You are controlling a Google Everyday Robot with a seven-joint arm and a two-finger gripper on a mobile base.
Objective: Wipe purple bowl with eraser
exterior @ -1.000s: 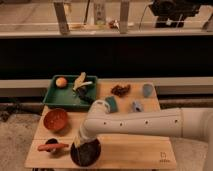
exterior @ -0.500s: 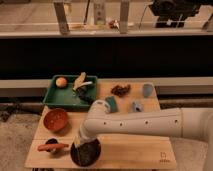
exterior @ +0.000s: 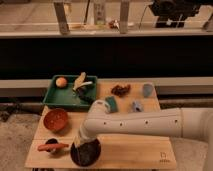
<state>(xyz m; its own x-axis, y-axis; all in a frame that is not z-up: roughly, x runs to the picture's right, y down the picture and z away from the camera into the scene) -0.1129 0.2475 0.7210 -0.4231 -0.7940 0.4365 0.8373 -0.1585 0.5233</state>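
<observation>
The purple bowl (exterior: 90,155) is dark and sits near the front edge of the wooden table (exterior: 135,152). My white arm reaches in from the right and bends down over it. My gripper (exterior: 83,144) is down inside the bowl, at its left half. I cannot make out an eraser in the gripper. A teal block (exterior: 111,104) lies on the table just behind my arm; I cannot tell whether it is the eraser.
A green tray (exterior: 54,97) at the back left holds an orange and a banana. An orange bowl (exterior: 55,119) stands left of my arm. A red-handled tool (exterior: 52,146) lies at the front left. A brown clump (exterior: 120,90), a blue cup (exterior: 147,90) and a small grey-blue object (exterior: 136,106) are at the back right.
</observation>
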